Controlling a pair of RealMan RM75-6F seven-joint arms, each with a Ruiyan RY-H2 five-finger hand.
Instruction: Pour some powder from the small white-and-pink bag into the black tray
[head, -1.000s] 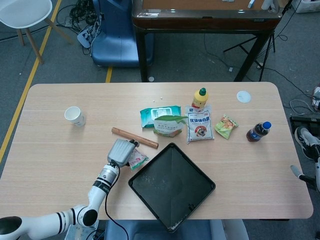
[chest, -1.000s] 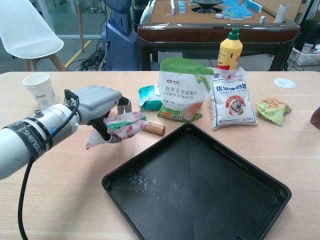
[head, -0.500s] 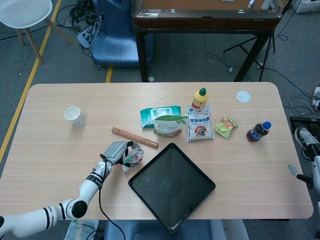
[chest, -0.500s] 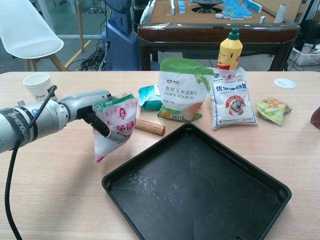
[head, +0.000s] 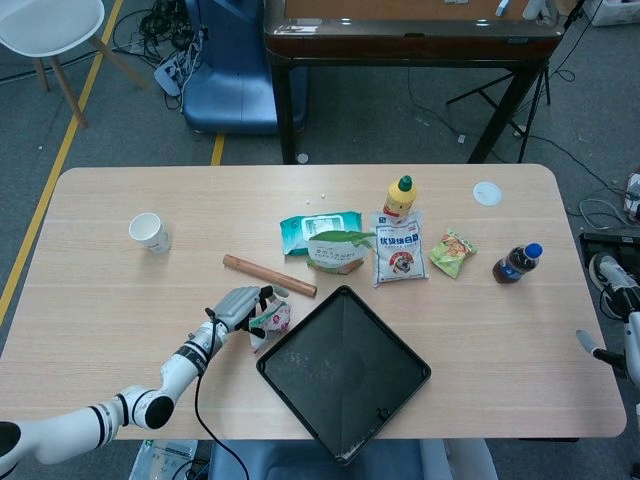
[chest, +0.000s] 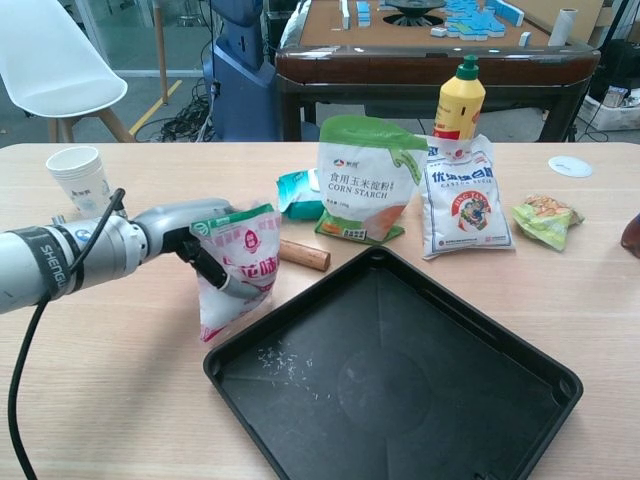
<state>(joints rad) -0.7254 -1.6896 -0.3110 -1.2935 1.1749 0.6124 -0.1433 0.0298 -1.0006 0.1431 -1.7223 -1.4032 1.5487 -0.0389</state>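
Note:
The small white-and-pink bag (chest: 240, 268) stands upright, its bottom on or just above the table at the black tray's left corner. My left hand (chest: 185, 235) grips it from the left, fingers wrapped across its front. From the head camera, the left hand (head: 238, 305) and the bag (head: 273, 316) lie just left of the black tray (head: 300, 350). The black tray (chest: 500, 340) holds a thin scatter of white powder (chest: 285, 360) near its left side. Only a grey sliver of my right hand (head: 590, 345) shows at the right edge, off the table.
A wooden rolling pin (chest: 303, 256) lies right behind the bag. Behind the tray stand a corn starch bag (chest: 365, 180), a white sugar bag (chest: 465, 200) and a yellow bottle (chest: 458, 100). A paper cup (chest: 78, 175) is at far left, a green snack bag (chest: 545, 220) at right.
The left hand has turned the bag from lying sideways in the air to upright, bringing its bottom near the table beside the tray's left corner.

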